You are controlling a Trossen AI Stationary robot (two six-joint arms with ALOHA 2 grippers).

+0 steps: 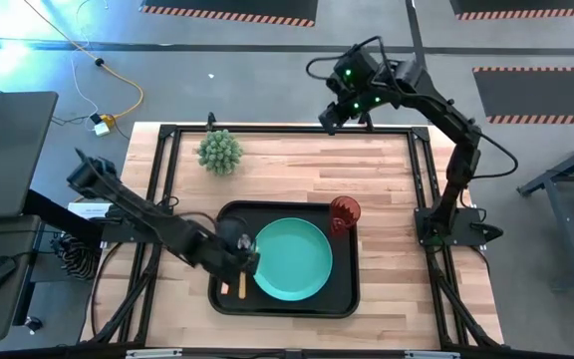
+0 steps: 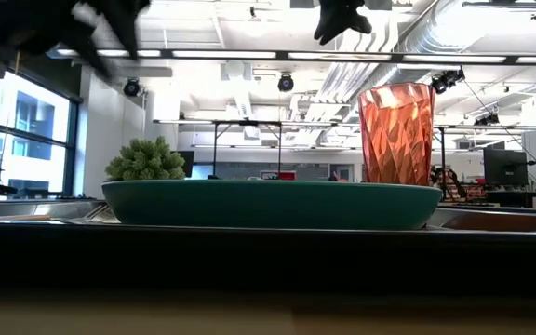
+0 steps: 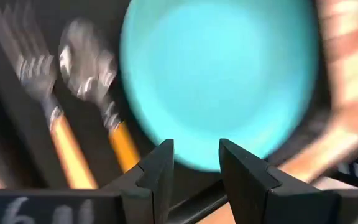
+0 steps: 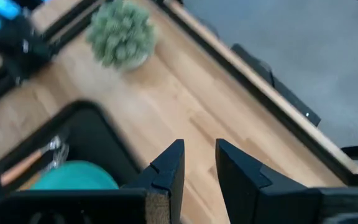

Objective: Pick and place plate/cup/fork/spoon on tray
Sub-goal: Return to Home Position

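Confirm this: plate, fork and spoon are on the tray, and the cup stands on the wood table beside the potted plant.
Not quite. The cup stands inside the tray, at its far right corner next to the plate, as the high view shows. The potted plant sits apart on the wood. The fork and spoon do lie on the tray.

table [image 1: 387,189]: pale wood, planked | cup [image 2: 396,133]: translucent, faceted | plate [image 1: 292,259]: smooth, matt | tray [image 1: 342,299]: black

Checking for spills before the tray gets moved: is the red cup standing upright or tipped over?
Upright. In the low view the cup stands straight behind the plate, rim level on top; from above it sits in the tray's corner.
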